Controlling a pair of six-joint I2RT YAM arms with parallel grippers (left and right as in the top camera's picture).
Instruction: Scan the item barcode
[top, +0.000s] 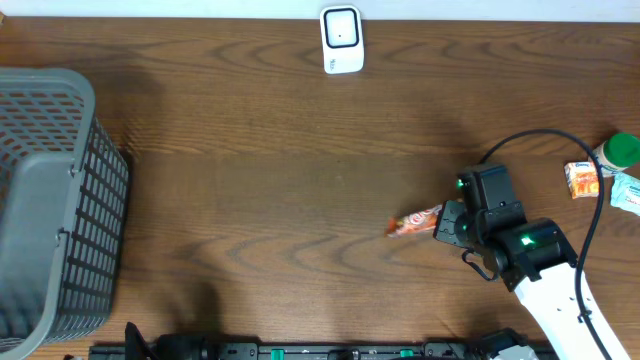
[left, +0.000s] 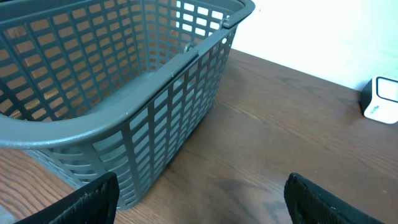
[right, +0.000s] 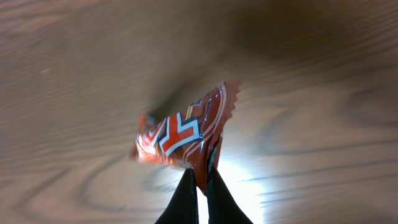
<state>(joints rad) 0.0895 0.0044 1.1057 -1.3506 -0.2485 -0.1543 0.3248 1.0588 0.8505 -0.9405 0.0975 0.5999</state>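
Snack wrapper (top: 413, 222) is right of centre above the table (top: 250, 150), toward its front edge. Right gripper (right: 200, 179) is pinched on its crimped end seam. Light, crinkly, slippery film, likely floppy; the seam looks the stiffest hold. Left gripper (left: 199, 205) is spread, empty.

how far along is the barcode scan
Done: the right gripper is shut on one edge of the orange snack packet. In hand: just that grip, far from the white scanner. Left: carrying the packet to the scanner and showing it the barcode.
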